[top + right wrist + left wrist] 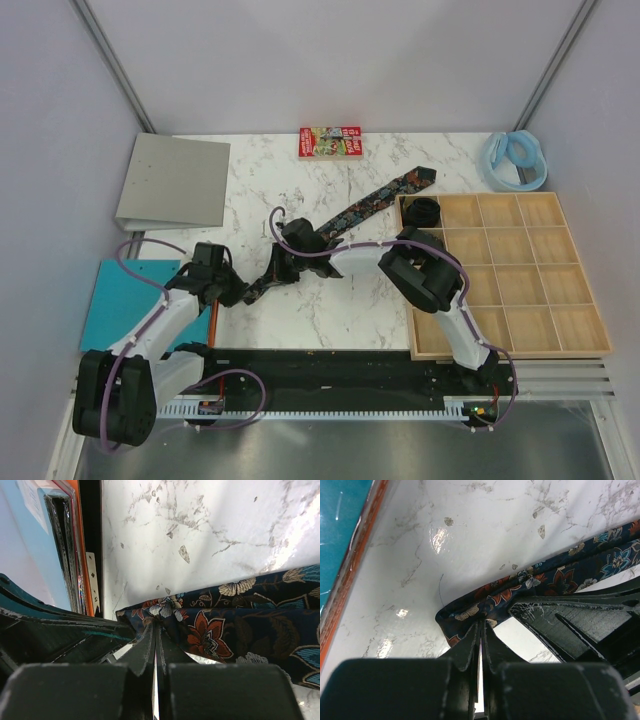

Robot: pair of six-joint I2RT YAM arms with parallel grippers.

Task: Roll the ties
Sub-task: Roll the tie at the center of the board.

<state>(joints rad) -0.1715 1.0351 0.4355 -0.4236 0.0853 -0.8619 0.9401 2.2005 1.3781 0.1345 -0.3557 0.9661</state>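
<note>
Left gripper [481, 630] is clamped on the folded narrow end of the tie [370, 205], toward the table's [330, 310] near-left edge. Right gripper [156, 632] pinches the same fold just beside it. The strip is soft floral weave and runs diagonally across slick marble toward the far right.

Likely risk: the fold slips out or the roll starts loose if the two pinches pull apart.

A coiled tie [422, 212] sits in the wooden tray's [540, 290] far-left compartment.

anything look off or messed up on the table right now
Nothing stands out. The unrolled tie lies diagonally on the table, narrow end pinched by the left gripper and right gripper together; a rolled tie sits in the far-left compartment of the tray. Nothing spilled or damaged.
</note>
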